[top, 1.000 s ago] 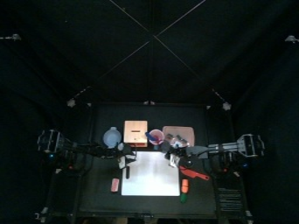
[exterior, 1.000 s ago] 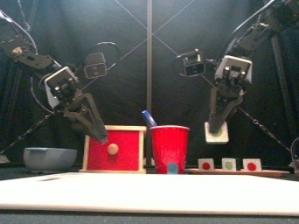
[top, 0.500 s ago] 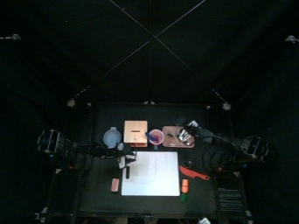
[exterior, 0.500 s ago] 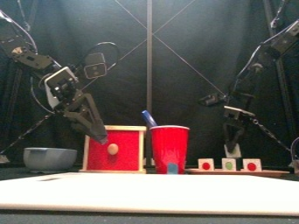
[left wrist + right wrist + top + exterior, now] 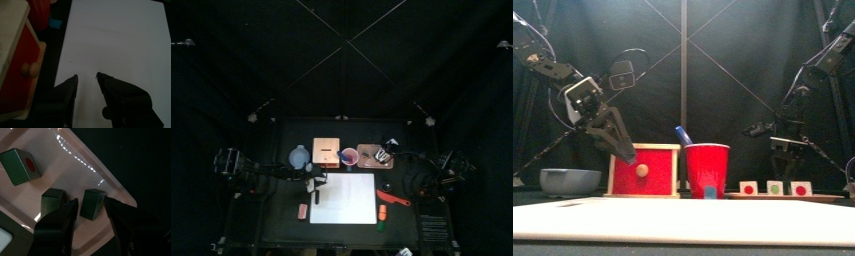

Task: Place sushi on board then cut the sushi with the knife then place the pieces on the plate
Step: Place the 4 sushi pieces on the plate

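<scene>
Top view is giving us the whole table (image 5: 278,228), with one arm reaching in from each side. The biggest thing on it, the white cutting board (image 5: 345,198), is lying bare at the front centre. The left claw (image 5: 87,76) is hanging over the board's left part, its jaws standing slightly apart and gripping nothing.

Behind the board, the wooden box (image 5: 644,170) is showing us its red drawer front, shut. Further right along the back row, the pink tray (image 5: 80,163) is lying flat, and that is where the sushi is sitting, not on the board. At the far left the blue-grey bowl (image 5: 569,180) is resting just beside the box. The red cup (image 5: 708,168) is standing upright between box and tray, with the blue knife (image 5: 683,135) leaning out of its top.

Smallest of all, the three sushi blocks (image 5: 774,187) are sitting apart from one another on the tray, their spotted faces lining up in the front view. The right claw (image 5: 90,202) is hovering over the tray with its jaws spread wide, straddling one of those blocks. Whether the jaws are touching it, I cannot tell.
</scene>
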`<state>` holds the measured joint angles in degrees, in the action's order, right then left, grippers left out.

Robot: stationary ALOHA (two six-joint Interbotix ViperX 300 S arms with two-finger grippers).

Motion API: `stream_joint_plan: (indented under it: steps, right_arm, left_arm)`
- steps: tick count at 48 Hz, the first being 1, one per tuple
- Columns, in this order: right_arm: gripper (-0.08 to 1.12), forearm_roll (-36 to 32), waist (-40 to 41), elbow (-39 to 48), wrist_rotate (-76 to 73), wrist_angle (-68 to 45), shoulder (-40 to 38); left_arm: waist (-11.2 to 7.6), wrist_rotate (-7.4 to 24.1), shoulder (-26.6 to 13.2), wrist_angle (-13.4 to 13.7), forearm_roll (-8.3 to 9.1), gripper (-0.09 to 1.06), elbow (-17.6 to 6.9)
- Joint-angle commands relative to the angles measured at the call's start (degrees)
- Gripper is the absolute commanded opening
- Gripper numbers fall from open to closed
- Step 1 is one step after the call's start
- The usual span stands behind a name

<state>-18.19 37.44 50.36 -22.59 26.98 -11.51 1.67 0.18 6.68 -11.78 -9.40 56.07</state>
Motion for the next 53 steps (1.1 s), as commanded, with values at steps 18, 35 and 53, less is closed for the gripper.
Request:
stream_joint_plan:
  steps: [18,35,53]
  right_arm:
    - [0.81,-0.2,-3.8,1.5,-0.1,2.7,-17.1]
    - [0.81,-0.4,-14.8,3.7,0.0,-9.7,-20.4]
    - [0.81,-2.1,-15.0,3.9,0.5,-14.2,-20.0]
  left_arm:
    - [-0.09,0.0,0.8,-0.2,0.09,0.76,-1.1]
    - [-0.09,0.0,0.9,-0.2,0.09,0.76,-0.8]
    - [0.18,0.1,0.9,-0.1,0.09,0.76,-1.1]
